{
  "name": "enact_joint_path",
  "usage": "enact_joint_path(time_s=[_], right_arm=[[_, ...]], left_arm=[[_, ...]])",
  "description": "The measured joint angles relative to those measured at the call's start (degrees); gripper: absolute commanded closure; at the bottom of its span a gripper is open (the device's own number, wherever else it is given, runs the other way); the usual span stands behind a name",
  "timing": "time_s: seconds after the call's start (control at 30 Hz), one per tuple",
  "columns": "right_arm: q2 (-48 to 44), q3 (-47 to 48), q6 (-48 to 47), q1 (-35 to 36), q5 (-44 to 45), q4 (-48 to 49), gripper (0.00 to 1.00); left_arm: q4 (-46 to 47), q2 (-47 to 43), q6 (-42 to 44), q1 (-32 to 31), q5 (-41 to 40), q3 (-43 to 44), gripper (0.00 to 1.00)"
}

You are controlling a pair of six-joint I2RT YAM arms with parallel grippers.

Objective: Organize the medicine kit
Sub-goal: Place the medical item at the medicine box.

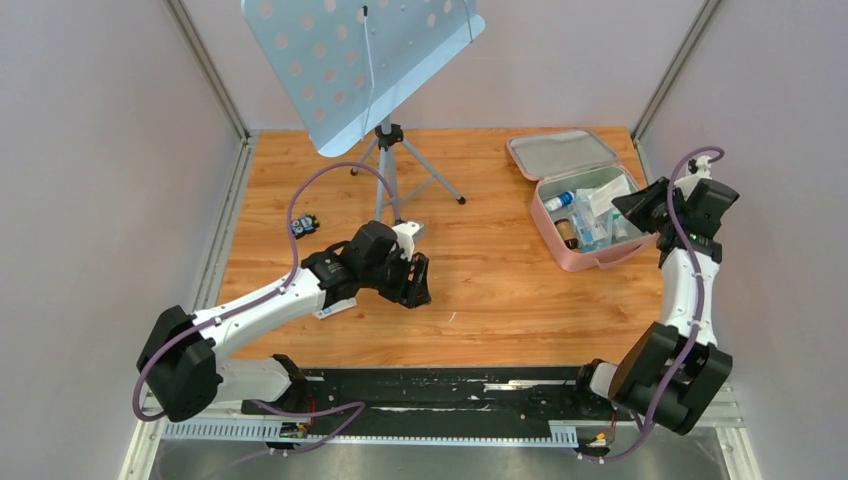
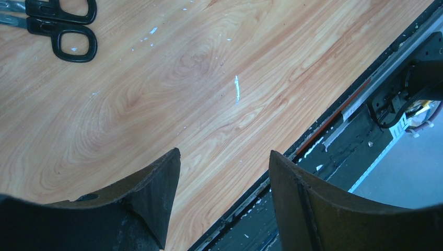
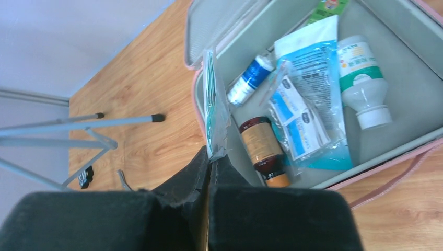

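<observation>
Wooden table (image 3: 141,89): right wrist and top external show right fingers (image 3: 183,178) pinching a packet (image 3: 215,112).

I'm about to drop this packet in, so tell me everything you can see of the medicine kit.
The medicine kit is a pink soft case with rounded corners and grey lining, lying open at the far right of the wooden table. Its lid is folded back on the far side. A pink strap trails off the front wall. Inside lie a white bottle, a brown bottle, a small blue-white bottle and blue-white packets. The right gripper, shut on a thin clear packet, hangs above it.
</observation>
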Motion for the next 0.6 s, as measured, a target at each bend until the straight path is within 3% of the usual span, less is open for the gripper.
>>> enact_joint_path(time_s=[0.27, 0.6], right_arm=[[9.64, 1.68, 0.39, -1.42, 1.09, 2.75, 1.0], [21.31, 17.84, -7.41, -1.42, 1.51, -5.11, 1.0]], left_arm=[[-0.13, 0.07, -0.02, 0.0, -0.04, 0.22, 0.28], [-0.17, 0.04, -0.09, 0.0, -0.22, 0.22, 0.28]])
